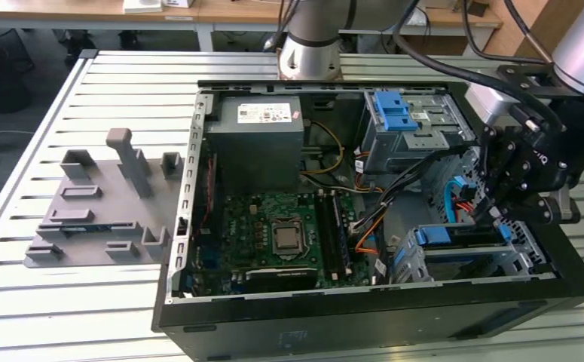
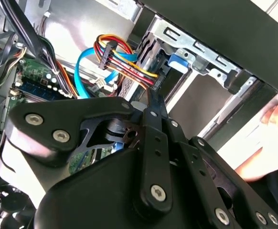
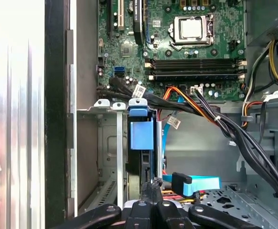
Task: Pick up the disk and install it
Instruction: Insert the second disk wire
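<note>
Gripper, black and multi-linked, poised inside the open computer case at the exterior view's right, its fingers drawn together to a narrow point at the back edge of the disk; whether the tips actually pinch that edge or merely press on it cannot be told. The disk stands on edge in the metal drive cage at the near right corner of the case, its blue carrier tab uppermost in the first wrist view, so it appears slotted in, though full seating cannot be confirmed. Just beside the fingers hang a bundle of red, yellow and orange power wires and a blue data cable; farther left lies the motherboard; a grey fixture rests on the table well apart, at the exterior view's left. A person's hand lies outside the case wall. Risks, as judged: fingers snagging the loose wires; skewed pressure jamming the carrier in its rails; the nearby hand caught by arm motion.
</note>
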Motion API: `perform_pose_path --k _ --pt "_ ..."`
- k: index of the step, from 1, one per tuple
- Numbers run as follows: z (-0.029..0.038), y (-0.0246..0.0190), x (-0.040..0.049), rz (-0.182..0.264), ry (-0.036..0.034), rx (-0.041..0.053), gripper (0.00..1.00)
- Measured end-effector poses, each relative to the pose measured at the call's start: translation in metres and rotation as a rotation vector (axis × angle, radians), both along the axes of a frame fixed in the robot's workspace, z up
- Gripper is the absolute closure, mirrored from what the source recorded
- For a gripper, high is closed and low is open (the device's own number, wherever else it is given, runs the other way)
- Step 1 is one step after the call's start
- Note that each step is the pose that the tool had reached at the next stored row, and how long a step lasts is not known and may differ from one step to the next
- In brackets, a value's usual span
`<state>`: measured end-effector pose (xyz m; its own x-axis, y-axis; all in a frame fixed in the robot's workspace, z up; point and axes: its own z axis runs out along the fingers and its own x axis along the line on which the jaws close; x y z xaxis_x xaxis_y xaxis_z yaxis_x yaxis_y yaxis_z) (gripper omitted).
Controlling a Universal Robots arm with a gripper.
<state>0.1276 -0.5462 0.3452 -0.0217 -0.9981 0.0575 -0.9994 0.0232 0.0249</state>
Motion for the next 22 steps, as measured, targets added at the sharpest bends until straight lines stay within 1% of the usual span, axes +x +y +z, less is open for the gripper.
perform_pose_path --k 1,3,5,8,11,19,22 --pt "0.0012 0.0000 -0.0002 0.000 -0.0005 -0.0001 0.89" --pt "0.0015 0.0000 -0.0017 0.000 -0.0036 0.0004 0.89" --pt "0.0016 0.0000 -0.0055 0.000 -0.0064 0.0000 0.89" --pt "0.0017 0.0000 -0.0137 0.000 -0.0107 0.0000 0.89" --pt "0.0048 0.0000 -0.0175 0.000 -0.0147 0.0000 0.89" --pt "0.0237 0.0000 -0.0211 0.000 -0.0204 0.0001 0.89" --pt "0.0319 0.0000 -0.0219 0.000 -0.0216 0.0000 0.89"
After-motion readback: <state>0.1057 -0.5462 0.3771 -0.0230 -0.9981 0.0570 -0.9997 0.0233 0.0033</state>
